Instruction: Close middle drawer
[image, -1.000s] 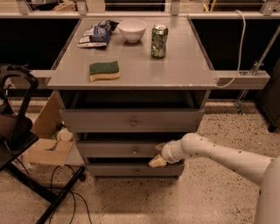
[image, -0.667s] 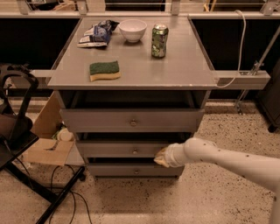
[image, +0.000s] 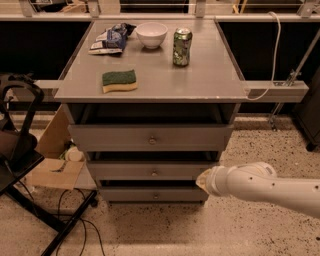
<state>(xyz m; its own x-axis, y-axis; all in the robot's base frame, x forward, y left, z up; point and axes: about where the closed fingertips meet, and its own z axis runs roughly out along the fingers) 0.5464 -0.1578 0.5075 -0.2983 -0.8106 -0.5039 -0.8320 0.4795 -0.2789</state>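
The middle drawer (image: 150, 170) is the second grey front under the table, with a small round knob (image: 154, 173) at its centre. It stands slightly forward of the cabinet, with a dark gap above it. My gripper (image: 202, 179) is at the end of the white arm (image: 260, 187) that reaches in from the right. It sits at the right end of the middle drawer's front, level with its lower edge. The top drawer (image: 150, 137) juts out further. The bottom drawer (image: 155, 194) lies just below and left of the gripper.
On the grey table top (image: 200, 80) are a green-and-yellow sponge (image: 119, 80), a white bowl (image: 151, 34), a green can (image: 182, 46) and a snack bag (image: 110, 39). A black chair frame (image: 20, 145), a cardboard box (image: 52, 165) and floor cables (image: 75, 220) are on the left.
My gripper has slid to the right along the middle drawer's front, from right of the knob to the drawer's right end. The drawers look unchanged.
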